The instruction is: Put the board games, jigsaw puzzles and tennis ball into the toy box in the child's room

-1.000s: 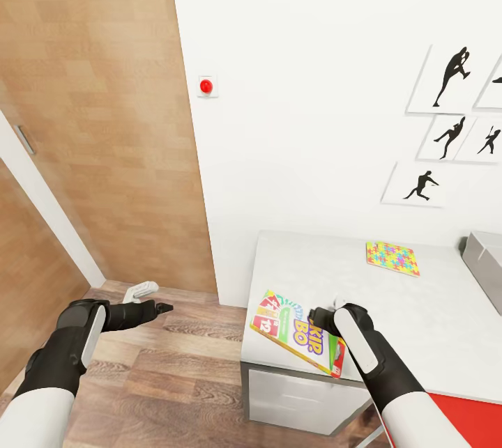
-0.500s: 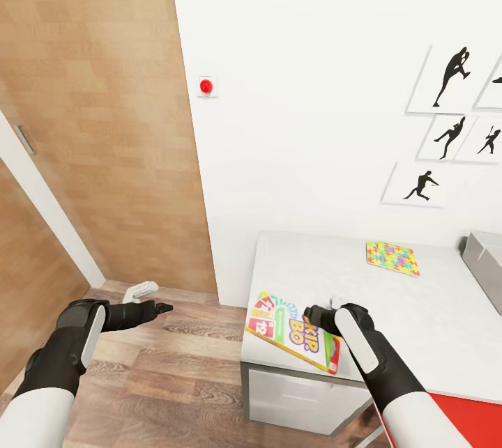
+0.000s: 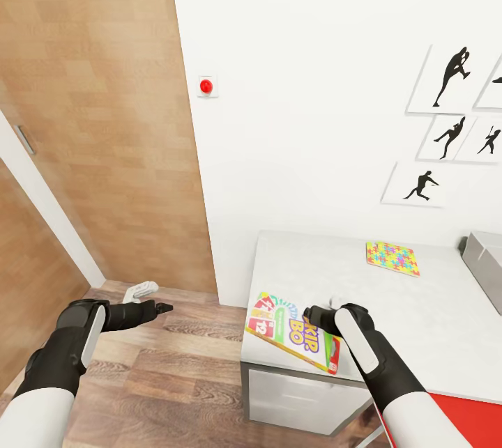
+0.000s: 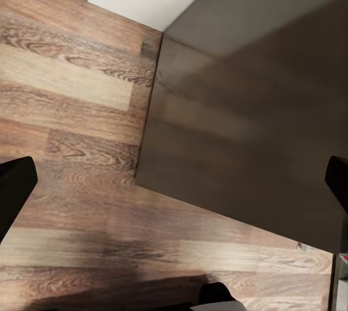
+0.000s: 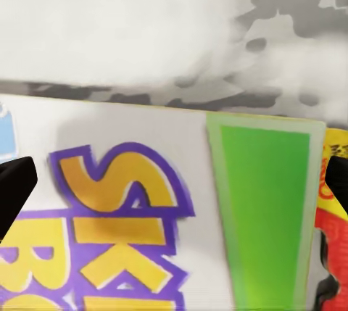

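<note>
A green-edged "Skip-Bo" board game [image 3: 287, 329] lies flat at the table's [image 3: 418, 309] near left corner, its edge overhanging the front. My right gripper [image 3: 315, 312] hovers right over the box, open; in the right wrist view the gripper [image 5: 174, 184] has its fingertips spread wide over the game's print [image 5: 116, 209]. A multicoloured jigsaw puzzle [image 3: 392, 258] lies farther back on the table. A corner of the grey toy box [image 3: 486, 260] shows at the right edge. My left gripper [image 3: 162, 307] hangs open over the wood floor [image 4: 80, 86], empty.
A white wall with a red button [image 3: 206, 86] and silhouette pictures [image 3: 450, 79] rises behind the table. A wooden door [image 3: 97, 120] stands at the left. The dark cabinet side [image 4: 246, 130] drops below the table. A red surface [image 3: 467, 420] lies at the lower right.
The board game has slid a little left toward the table's corner along with my right gripper, then stopped. The left arm has not moved.
</note>
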Motion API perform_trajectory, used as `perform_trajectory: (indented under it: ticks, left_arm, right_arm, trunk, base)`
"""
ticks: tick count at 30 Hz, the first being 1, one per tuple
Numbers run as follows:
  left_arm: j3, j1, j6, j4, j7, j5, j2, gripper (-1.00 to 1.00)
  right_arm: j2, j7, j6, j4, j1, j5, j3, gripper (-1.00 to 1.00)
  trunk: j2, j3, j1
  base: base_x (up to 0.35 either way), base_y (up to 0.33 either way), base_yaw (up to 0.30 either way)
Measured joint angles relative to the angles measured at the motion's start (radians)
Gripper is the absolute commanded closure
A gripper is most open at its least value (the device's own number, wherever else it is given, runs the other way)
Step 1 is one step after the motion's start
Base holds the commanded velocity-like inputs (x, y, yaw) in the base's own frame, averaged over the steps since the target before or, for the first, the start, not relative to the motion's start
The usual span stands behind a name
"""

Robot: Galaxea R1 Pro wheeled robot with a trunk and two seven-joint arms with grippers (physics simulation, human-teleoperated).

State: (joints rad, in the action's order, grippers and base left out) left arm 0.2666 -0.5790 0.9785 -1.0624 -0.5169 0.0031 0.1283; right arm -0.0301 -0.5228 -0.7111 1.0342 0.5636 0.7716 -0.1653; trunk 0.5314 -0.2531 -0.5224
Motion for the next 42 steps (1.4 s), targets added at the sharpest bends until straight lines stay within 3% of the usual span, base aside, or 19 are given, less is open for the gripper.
perform_trajectory:
  ticks: [6,32,42]
  left_arm:
    - [0.0,0.0,0.0,0.0,0.0,0.0,0.0,-1.0]
    - [0.0,0.0,0.0,0.0,0.0,0.0,-0.001,-1.0]
    - [-0.001,0.0,0.001,0.0,0.0,0.0,-0.001,-1.0]
  right_arm:
    - [0.0,0.002,-0.031,0.0,0.0,-0.004,0.0,-1.0]
    - [0.005,0.003,-0.039,0.0,0.0,-0.009,0.0,-1.0]
    - [0.008,0.003,-0.038,0.0,0.0,-0.009,0.0,-1.0]
  trunk:
    - [0.0,0.0,0.0]
    - [0.0,0.0,0.0]
    - [0.0,0.0,0.0]
  base:
    - [0.0,0.0,0.0]
    - [-0.003,0.025,0.0]
    - [0.0,0.219,0.0]
